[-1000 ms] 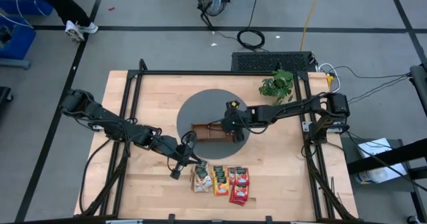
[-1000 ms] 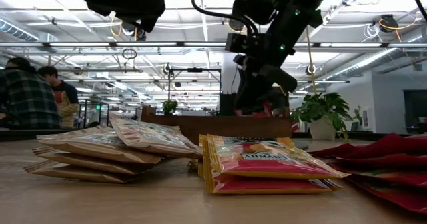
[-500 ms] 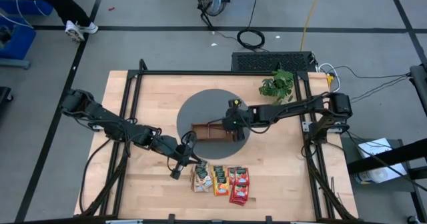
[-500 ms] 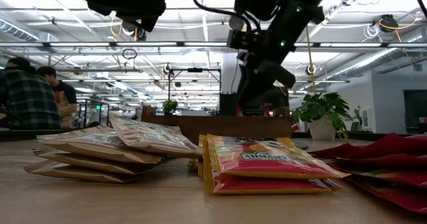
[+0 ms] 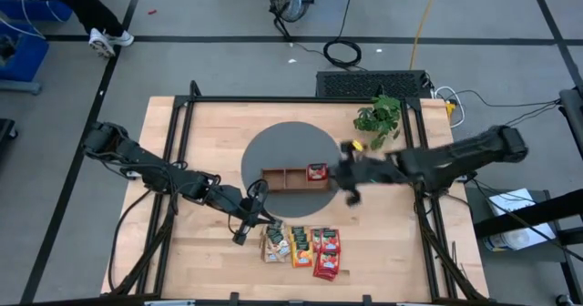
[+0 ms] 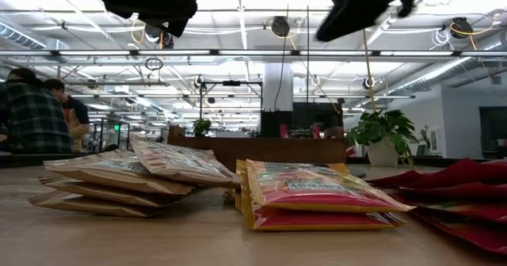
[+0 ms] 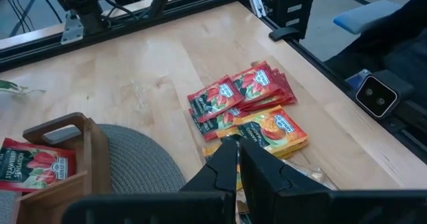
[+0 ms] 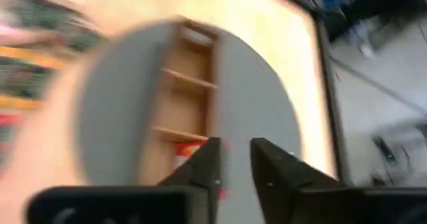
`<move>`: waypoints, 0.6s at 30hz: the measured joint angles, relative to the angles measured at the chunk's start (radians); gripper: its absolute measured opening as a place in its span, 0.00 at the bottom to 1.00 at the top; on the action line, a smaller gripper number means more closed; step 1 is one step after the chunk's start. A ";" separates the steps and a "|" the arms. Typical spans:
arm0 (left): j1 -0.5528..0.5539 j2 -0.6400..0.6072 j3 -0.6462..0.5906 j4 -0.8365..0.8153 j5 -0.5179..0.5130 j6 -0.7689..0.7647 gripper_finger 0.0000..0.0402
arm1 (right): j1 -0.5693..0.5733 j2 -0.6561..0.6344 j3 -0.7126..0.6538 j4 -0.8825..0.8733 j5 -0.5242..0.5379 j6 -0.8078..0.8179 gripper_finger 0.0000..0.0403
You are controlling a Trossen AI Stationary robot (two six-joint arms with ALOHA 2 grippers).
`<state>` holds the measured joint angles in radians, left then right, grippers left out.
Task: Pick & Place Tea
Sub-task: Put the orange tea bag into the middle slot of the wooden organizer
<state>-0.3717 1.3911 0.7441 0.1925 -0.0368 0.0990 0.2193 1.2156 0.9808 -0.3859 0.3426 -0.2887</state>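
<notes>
Looking down on the counter (image 5: 209,142), we see the tea sachets (image 5: 301,246) lying in overlapping tan, orange-yellow and red piles near its front edge. One red sachet (image 5: 317,171) sits in the right-end compartment of the wooden tray (image 5: 284,178) on the grey round mat (image 5: 282,142). Our left gripper (image 5: 240,236) hovers well above the tan pile's back edge, jaws closed and holding nothing. Our right gripper (image 5: 351,195) hangs blurred to the right of the tray, jaws narrowly parted and empty.
</notes>
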 joint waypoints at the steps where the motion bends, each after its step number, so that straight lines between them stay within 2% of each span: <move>1: 0.000 0.000 0.000 0.001 0.000 0.000 0.06 | 0.039 -0.035 -0.049 0.020 -0.016 0.012 0.05; 5: 0.000 0.003 0.000 0.029 0.000 -0.012 0.06 | 0.174 -0.133 -0.257 0.200 -0.017 0.133 0.03; 9: 0.003 0.020 0.000 0.029 0.000 -0.057 0.06 | 0.270 -0.153 -0.432 0.387 0.020 0.175 0.01; 15: 0.005 0.032 0.000 0.015 -0.003 -0.058 0.06 | 0.314 -0.151 -0.587 0.554 0.022 0.233 0.00; 18: 0.016 0.032 0.000 0.076 -0.063 -0.037 0.06 | 0.313 -0.151 -0.644 0.679 0.024 0.234 0.01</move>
<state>-0.3561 1.4235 0.7438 0.2685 -0.0995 0.0622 0.5323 1.0641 0.3365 0.2931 0.3662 -0.0543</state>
